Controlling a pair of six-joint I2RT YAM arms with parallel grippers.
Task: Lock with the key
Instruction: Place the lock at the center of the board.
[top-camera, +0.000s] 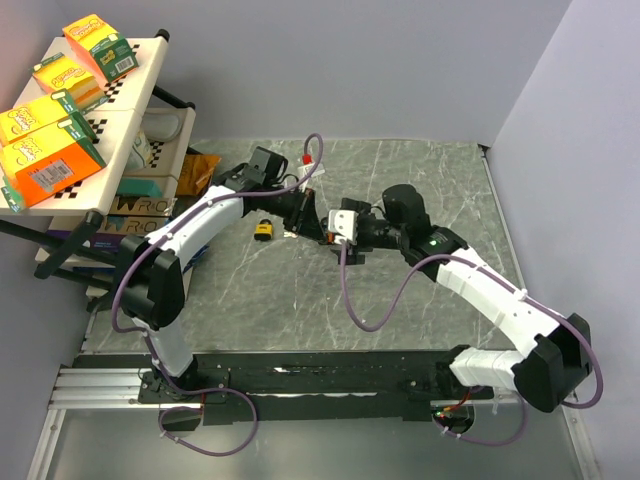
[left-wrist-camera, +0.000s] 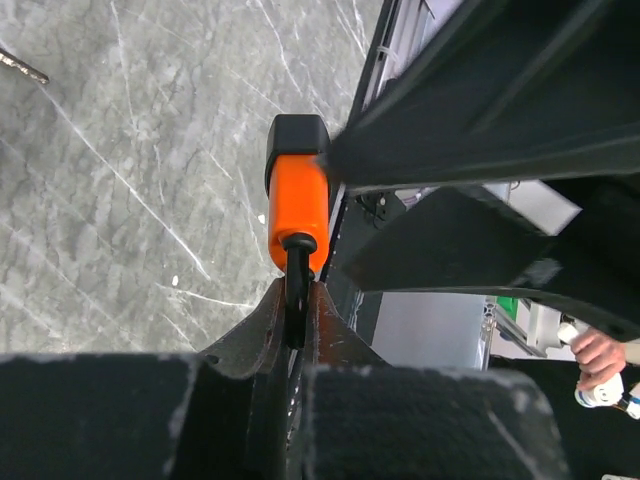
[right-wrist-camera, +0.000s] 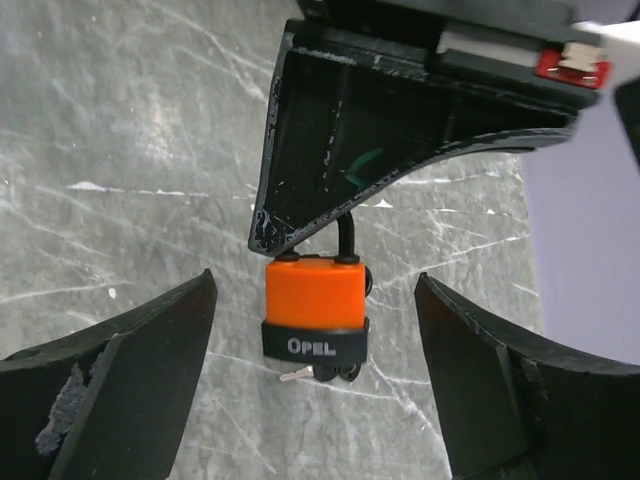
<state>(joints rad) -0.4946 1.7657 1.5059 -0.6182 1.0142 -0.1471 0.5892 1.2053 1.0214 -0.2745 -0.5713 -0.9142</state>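
An orange padlock (right-wrist-camera: 313, 295) with a black base marked OPEL hangs by its black shackle from my left gripper (left-wrist-camera: 297, 300), which is shut on the shackle. The padlock also shows in the left wrist view (left-wrist-camera: 298, 205), above the grey marble table. A silver key (right-wrist-camera: 300, 373) sticks out at the padlock's underside, beside a dark key head. My right gripper (right-wrist-camera: 312, 285) is open, with one finger on each side of the padlock and a gap to both. In the top view the two grippers meet mid-table, the left (top-camera: 305, 215) and the right (top-camera: 335, 232).
A small yellow padlock (top-camera: 263, 230) lies on the table left of the grippers. A shelf rack (top-camera: 120, 110) with yellow and orange boxes stands at the far left. A thin metal piece (left-wrist-camera: 22, 66) lies on the table. Walls close the back and right.
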